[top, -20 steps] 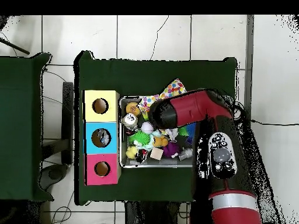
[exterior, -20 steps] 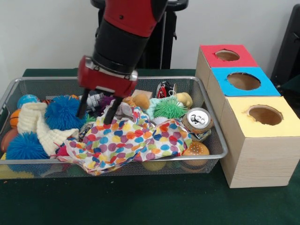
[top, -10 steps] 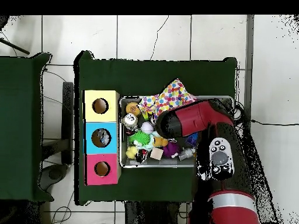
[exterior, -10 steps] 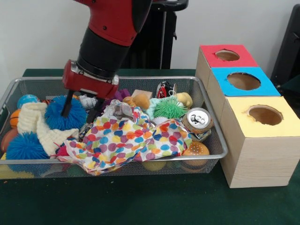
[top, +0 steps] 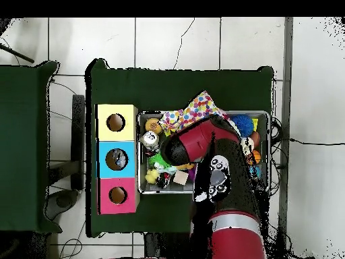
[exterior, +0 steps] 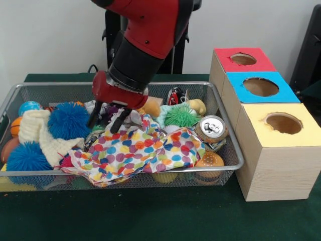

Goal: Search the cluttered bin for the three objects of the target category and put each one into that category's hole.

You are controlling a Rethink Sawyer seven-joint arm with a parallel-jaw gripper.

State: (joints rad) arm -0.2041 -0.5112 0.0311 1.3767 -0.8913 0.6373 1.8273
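A wire mesh bin (exterior: 55, 85) holds a jumble of toys and cloths. My gripper (exterior: 105, 121) hangs open inside it, fingers spread over the far edge of a polka-dot cloth (exterior: 140, 150), nothing between them. A blue spiky ball (exterior: 67, 120) lies just to its left. Three boxes stand to the right, with a red-topped hole (exterior: 243, 59), a blue-topped hole (exterior: 260, 87) and a yellow-topped hole (exterior: 283, 123). In the overhead view the arm (top: 195, 141) covers the bin's middle and hides the gripper.
Also in the bin: a cream knitted cloth (exterior: 42, 135), a second blue spiky ball (exterior: 27, 156), a green spiky ball (exterior: 179, 116), a soda can (exterior: 211, 128), a toy burger (exterior: 209, 160). The polka-dot cloth (top: 192, 110) spills over the bin's edge in the overhead view.
The gripper has swung from above the blue spiky ball rightward to the cloth's far edge. It has stayed open throughout. The cloth and toys look unmoved.
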